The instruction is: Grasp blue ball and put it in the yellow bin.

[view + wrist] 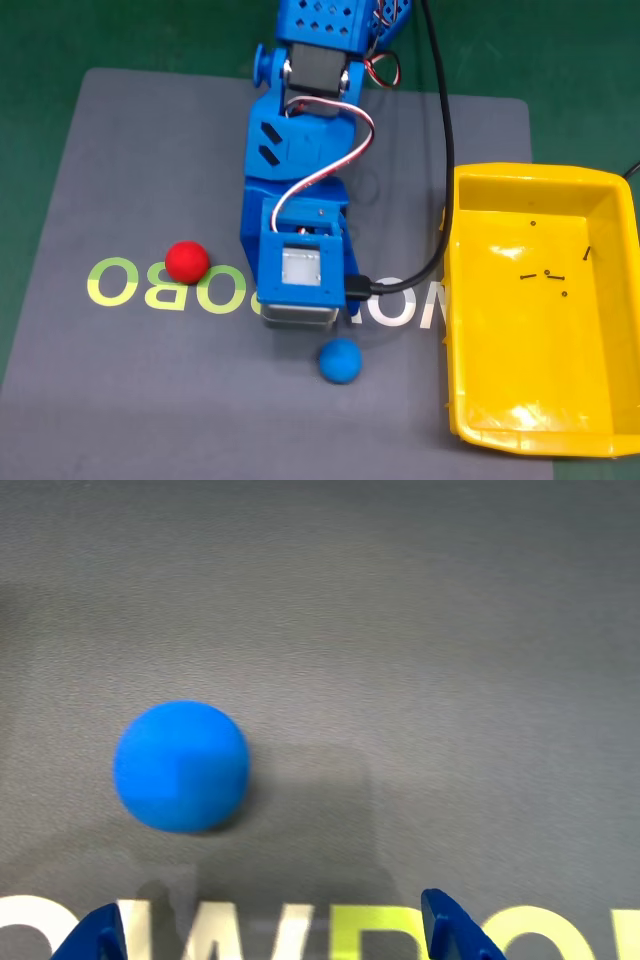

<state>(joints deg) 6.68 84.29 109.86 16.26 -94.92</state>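
Observation:
The blue ball (340, 360) lies on the grey mat, just in front of the blue arm's wrist block (300, 270) and slightly to its right in the fixed view. In the wrist view the blue ball (181, 766) sits left of centre, beyond the gripper (275, 935). Two blue fingertips (452, 928) poke in at the bottom edge, wide apart, with nothing between them. The ball is ahead of the left fingertip and does not touch either one. The yellow bin (531, 176) stands at the right of the fixed view, holding a few tiny dark screws.
A red ball (186, 261) rests on the mat's pale lettering, left of the arm. A black cable (440, 150) runs from the wrist past the bin's left wall. The grey mat (120, 400) lies on a green table.

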